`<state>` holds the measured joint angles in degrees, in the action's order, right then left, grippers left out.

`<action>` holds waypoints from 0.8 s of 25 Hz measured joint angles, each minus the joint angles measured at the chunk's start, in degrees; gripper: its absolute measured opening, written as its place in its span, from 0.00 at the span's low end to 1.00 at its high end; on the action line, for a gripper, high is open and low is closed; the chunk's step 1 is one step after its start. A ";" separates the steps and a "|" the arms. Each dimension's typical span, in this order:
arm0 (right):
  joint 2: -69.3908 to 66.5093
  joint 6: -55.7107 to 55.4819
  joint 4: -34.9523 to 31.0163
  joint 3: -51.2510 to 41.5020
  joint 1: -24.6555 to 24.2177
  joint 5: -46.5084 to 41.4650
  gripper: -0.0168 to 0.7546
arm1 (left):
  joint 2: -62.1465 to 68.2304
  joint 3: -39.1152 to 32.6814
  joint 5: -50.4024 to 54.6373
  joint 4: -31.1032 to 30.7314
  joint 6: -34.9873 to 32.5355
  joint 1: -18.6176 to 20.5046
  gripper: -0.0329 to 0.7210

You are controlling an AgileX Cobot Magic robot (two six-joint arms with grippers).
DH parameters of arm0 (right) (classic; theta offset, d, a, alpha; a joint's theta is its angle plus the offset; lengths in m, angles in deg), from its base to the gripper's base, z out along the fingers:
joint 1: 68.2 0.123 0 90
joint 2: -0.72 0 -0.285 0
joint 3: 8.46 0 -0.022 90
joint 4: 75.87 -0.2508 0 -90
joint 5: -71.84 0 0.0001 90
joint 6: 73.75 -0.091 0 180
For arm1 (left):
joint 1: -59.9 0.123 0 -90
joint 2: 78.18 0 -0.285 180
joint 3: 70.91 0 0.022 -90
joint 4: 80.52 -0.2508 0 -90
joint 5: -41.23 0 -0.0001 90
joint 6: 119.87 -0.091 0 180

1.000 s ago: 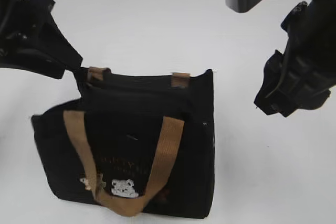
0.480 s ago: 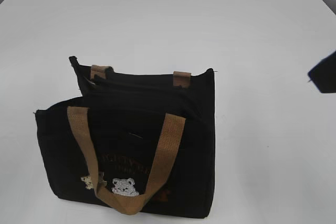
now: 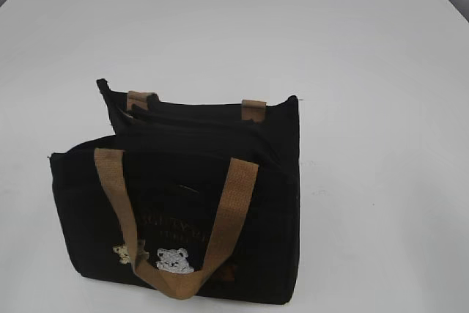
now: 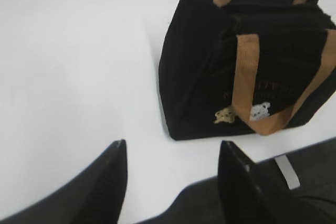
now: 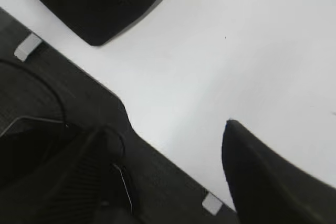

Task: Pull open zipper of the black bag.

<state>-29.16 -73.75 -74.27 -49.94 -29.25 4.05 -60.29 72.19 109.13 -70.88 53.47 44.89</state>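
The black bag (image 3: 183, 196) stands on the white table with its tan handles (image 3: 227, 210) and teddy bears (image 3: 174, 260) facing me. Its top gapes, and the zipper track (image 3: 190, 116) runs along that opening; a black tail end (image 3: 102, 84) sticks up at the back left. I cannot make out the silver pull. Neither gripper shows in the exterior view. In the left wrist view my left gripper (image 4: 173, 144) is open and empty over bare table, with the bag (image 4: 199, 77) beyond it to the right. My right gripper (image 5: 165, 126) is open and empty, far from the bag's corner (image 5: 100, 3).
The white table (image 3: 352, 49) spreads all round the bag. A dark front edge strip with pale tape marks lies close under both grippers (image 4: 310, 171) (image 5: 47, 82).
Both arms have pulled back from the bag and left the exterior view. The left gripper let go of the bag's back-left corner. Both grippers have opened wider, and the bag's top stands about as high as before.
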 joint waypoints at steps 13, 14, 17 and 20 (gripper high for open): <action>17.20 9.83 -7.14 -7.80 0.00 4.41 0.71 | -5.84 -10.02 -7.00 0.56 0.00 0.00 0.60; 17.22 9.95 -7.16 -7.80 0.00 4.41 0.71 | -5.84 -10.02 -7.06 0.61 0.00 0.00 0.60; 17.28 10.07 -7.37 -7.82 0.00 4.47 0.71 | -5.84 -10.02 -7.06 0.61 0.00 0.00 0.59; 17.28 10.20 -7.50 -7.86 0.00 4.48 0.71 | -5.84 -10.02 -7.06 0.68 0.00 0.00 0.59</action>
<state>-11.88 -63.55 -81.77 -57.80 -29.25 8.53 -66.13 62.17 102.06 -70.20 53.47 44.89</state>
